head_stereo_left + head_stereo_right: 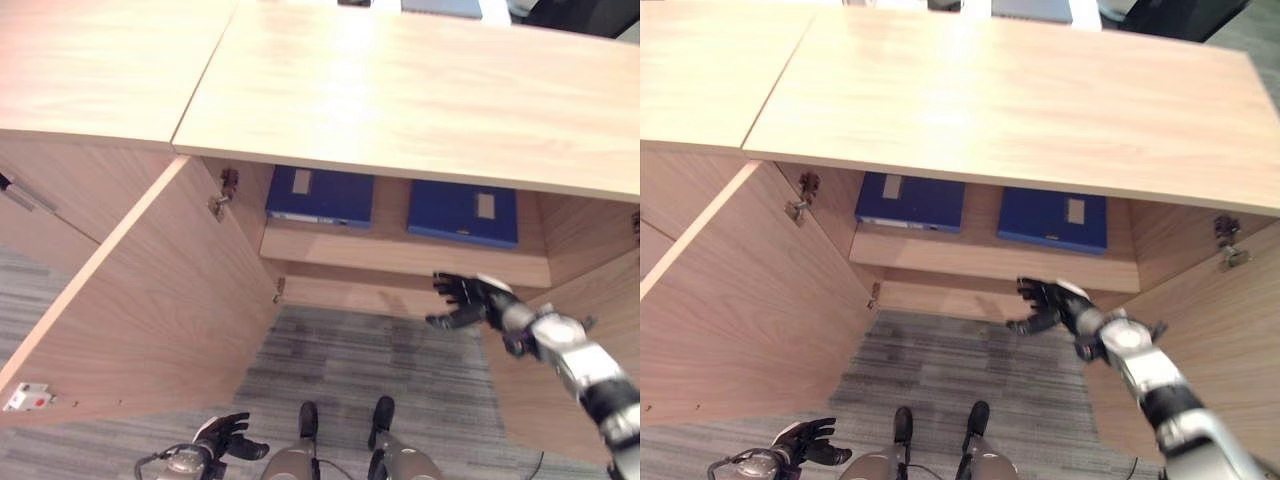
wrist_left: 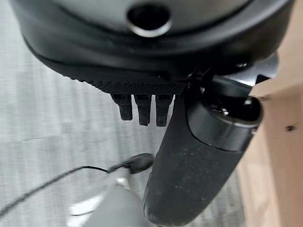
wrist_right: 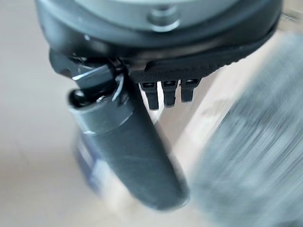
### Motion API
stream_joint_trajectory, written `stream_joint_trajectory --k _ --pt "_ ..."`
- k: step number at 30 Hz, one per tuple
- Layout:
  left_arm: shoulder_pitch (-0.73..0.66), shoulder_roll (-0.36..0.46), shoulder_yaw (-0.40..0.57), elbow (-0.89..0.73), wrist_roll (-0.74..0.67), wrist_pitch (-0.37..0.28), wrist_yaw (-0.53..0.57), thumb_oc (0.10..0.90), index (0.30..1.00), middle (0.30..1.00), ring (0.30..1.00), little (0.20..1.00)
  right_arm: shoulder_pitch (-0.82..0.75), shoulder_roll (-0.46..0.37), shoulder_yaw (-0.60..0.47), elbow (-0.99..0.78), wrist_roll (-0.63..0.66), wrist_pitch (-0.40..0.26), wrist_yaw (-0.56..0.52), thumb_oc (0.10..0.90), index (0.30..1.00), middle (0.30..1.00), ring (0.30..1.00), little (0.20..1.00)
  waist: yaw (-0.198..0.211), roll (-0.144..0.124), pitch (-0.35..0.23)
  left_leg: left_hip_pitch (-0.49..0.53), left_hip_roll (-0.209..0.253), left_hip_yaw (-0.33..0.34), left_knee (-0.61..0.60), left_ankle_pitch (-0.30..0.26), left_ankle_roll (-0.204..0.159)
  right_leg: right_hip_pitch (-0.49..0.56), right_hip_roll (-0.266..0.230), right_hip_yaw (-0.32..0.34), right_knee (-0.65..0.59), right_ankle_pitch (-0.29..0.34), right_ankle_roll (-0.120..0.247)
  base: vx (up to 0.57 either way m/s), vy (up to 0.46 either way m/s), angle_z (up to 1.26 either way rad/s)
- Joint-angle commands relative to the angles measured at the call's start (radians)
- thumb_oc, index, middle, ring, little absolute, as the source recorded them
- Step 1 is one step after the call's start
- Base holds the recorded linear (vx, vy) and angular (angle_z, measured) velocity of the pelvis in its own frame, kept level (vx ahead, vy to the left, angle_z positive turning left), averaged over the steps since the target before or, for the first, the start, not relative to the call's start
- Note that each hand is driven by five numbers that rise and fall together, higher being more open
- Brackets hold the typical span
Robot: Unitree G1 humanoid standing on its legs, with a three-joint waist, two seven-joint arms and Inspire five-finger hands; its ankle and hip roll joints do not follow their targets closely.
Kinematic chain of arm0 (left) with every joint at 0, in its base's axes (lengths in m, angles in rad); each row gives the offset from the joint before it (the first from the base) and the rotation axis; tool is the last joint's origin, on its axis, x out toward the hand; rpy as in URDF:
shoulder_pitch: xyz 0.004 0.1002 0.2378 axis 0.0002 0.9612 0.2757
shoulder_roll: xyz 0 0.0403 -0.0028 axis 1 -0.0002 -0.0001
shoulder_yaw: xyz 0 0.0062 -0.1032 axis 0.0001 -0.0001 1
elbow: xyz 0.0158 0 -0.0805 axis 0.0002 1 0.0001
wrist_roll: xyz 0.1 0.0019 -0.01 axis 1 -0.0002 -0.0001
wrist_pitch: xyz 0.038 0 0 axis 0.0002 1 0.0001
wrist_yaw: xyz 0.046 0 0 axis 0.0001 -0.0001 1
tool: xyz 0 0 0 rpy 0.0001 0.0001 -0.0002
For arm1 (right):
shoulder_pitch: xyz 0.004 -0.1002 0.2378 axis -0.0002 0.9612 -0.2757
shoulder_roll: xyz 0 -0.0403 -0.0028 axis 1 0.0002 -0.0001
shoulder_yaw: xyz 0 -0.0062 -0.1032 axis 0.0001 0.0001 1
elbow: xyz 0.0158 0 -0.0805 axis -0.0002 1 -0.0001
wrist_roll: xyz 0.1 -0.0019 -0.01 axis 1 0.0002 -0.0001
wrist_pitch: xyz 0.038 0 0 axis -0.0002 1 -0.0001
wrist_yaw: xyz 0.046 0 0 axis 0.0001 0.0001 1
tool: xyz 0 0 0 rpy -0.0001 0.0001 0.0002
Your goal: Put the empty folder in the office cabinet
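My left hand hangs low near the grey carpet, close to me, beside the open left door of the cabinet. Its fingers are loosely extended and hold nothing.

My right hand is raised farther out, in front of the cabinet opening, just before the front edge of the shelf and a little below it. Its fingers are relaxed and slightly spread, the thumb stands apart, and the hand is empty. It touches neither the shelf nor any folder.

Inside the cabinet, two blue folders lie flat on the shelf, side by side and apart from each other. The left folder lies near the left door hinge. The right folder lies directly beyond my right hand, farther in on the shelf. Each carries a pale label on its upper face. Which of the two is the empty one cannot be determined.

The open right door stands beside my right arm. The wooden cabinet top spans the far part of the scene above the shelf.
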Motion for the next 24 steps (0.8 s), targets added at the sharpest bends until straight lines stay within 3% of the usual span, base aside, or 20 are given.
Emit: stream_joint_trajectory --k 1,3,5,9,12,13,16,18,24 --pt "-0.021 0.003 0.019 0.082 0.030 -0.028 0.035 0.800 0.900 0.900 0.900 0.900 -0.017 -0.013 -0.049 -0.052 0.111 -0.128 -0.081 0.800 0.900 0.900 0.900 0.900 -0.024 0.036 -0.097 0.013 0.006 0.074 -0.010 -0.057 -0.024 0.050 0.018 0.017 0.048 -0.126 0.074 0.04 0.063 -0.87" --pt "-0.012 -0.017 0.042 0.104 0.047 -0.021 0.056 0.800 0.900 0.900 0.900 0.900 0.100 0.097 -0.070 -0.060 0.108 -0.136 -0.088 0.800 0.900 0.900 0.900 0.900 -0.048 0.020 -0.132 0.050 0.012 0.114 -0.010 -0.078 -0.015 0.057 0.026 0.063 0.052 -0.115 0.082 0.05 0.093 -0.60" --pt "-0.010 -0.019 0.051 0.119 0.057 -0.014 0.063 0.800 0.900 0.900 0.900 0.900 0.129 0.117 -0.065 -0.052 0.098 -0.131 -0.099 0.800 0.900 0.900 0.900 0.900 -0.058 0.014 -0.142 0.061 0.015 0.136 -0.010 -0.082 -0.012 0.055 0.030 0.084 0.056 -0.110 0.084 0.02 0.071 -0.62" --pt "0.007 -0.017 0.111 0.196 0.080 0.007 0.081 0.800 0.900 0.900 0.900 0.900 0.230 0.175 -0.053 -0.012 -0.006 -0.098 -0.132 0.800 0.900 0.900 0.900 0.900 -0.110 0.003 -0.173 0.132 0.020 0.239 -0.010 -0.113 0.004 0.059 0.054 0.193 0.060 -0.089 0.098 0.03 0.101 -0.98" --pt "0.015 -0.019 0.132 0.215 0.085 0.009 0.088 0.800 0.900 0.900 0.900 0.900 0.257 0.194 -0.056 -0.033 -0.019 -0.103 -0.133 0.800 0.900 0.900 0.900 0.900 -0.129 0.005 -0.183 0.149 0.019 0.291 -0.010 -0.118 0.010 0.046 0.064 0.242 0.063 -0.076 0.110 -0.01 0.081 -0.80" --pt "0.023 -0.021 0.149 0.227 0.083 0.012 0.095 0.800 0.900 0.900 0.900 0.900 0.285 0.204 -0.050 -0.042 -0.039 -0.110 -0.130 0.800 0.900 0.900 0.900 0.900 -0.156 0.010 -0.184 0.172 0.018 0.339 -0.010 -0.127 0.017 0.040 0.074 0.285 0.070 -0.067 0.125 0.00 0.100 -0.98" --pt "0.023 -0.022 0.156 0.237 0.088 0.011 0.085 0.800 0.900 0.900 0.900 0.900 0.314 0.213 -0.040 0.004 -0.008 -0.101 -0.098 0.800 0.900 0.900 0.900 0.900 -0.187 0.011 -0.189 0.192 0.018 0.404 -0.010 -0.133 0.022 0.024 0.090 0.341 0.078 -0.051 0.139 -0.02 0.079 -0.87" --pt "0.024 -0.023 0.155 0.238 0.089 0.015 0.080 0.800 0.900 0.900 0.900 0.900 0.322 0.213 -0.043 0.020 -0.008 -0.099 -0.096 0.800 0.900 0.900 0.900 0.900 -0.202 0.022 -0.190 0.209 0.016 0.402 -0.010 -0.164 0.025 0.034 0.092 0.351 0.080 -0.067 0.153 0.06 0.132 -0.73" --pt "0.009 -0.027 0.151 0.234 0.066 0.018 0.083 0.800 0.900 0.900 0.900 0.900 0.322 0.230 -0.148 0.133 0.050 -0.112 -0.160 0.800 0.900 0.900 0.900 0.900 -0.271 0.018 -0.194 0.227 0.009 0.460 -0.010 -0.178 0.038 0.014 0.110 0.410 0.091 -0.047 0.173 -0.01 0.060 -0.26"
